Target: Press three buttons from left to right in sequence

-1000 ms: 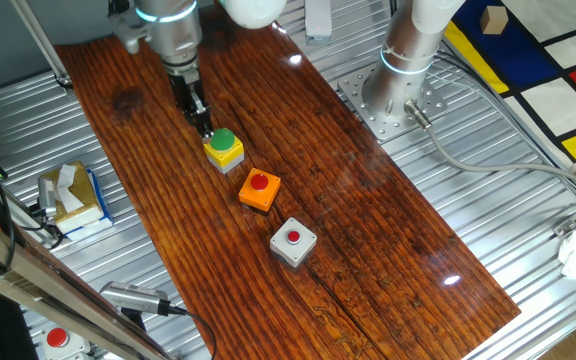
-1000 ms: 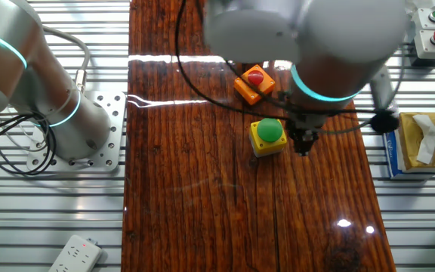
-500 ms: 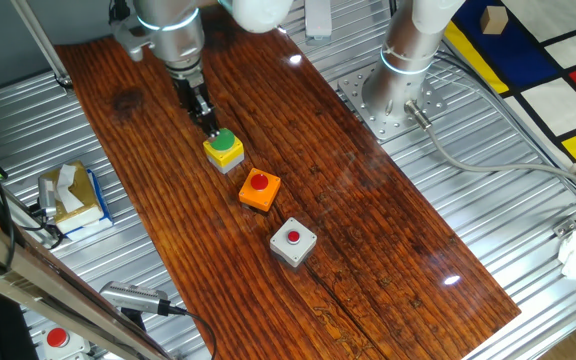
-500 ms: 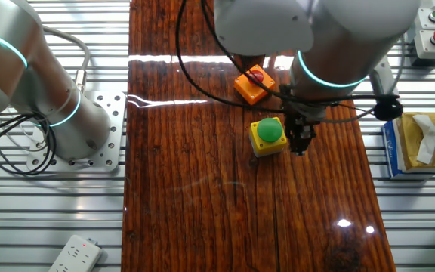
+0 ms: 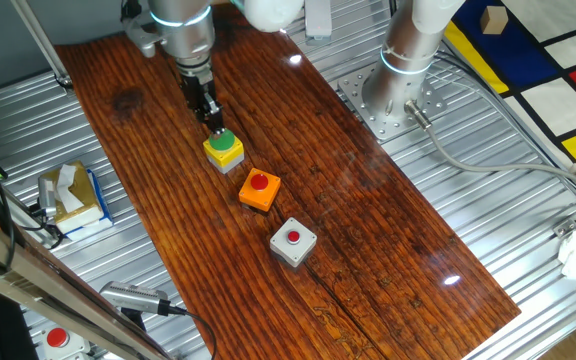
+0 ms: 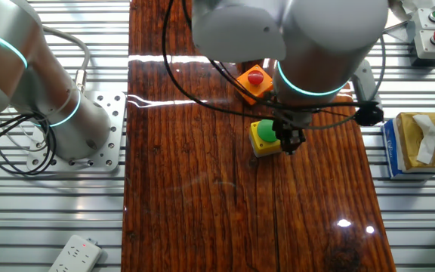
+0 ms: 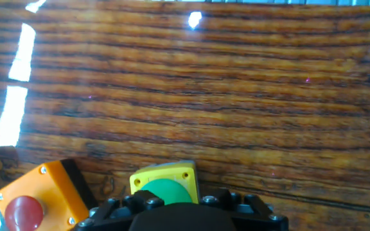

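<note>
we find no readable text, labels, brands, numbers or signs on anything in these views; nothing legible to record.

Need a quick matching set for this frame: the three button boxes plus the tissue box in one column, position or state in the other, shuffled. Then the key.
Column 1
1. yellow button box
2. orange button box
3. grey button box
4. tissue box

Column 2
A. off the wooden board, on the metal table
B. middle of the row, red cap
C. end of the row farthest from the gripper, red cap
D. right under the gripper, green cap

Pairs: 1-D, 2-B, 3-C, 4-A
</note>
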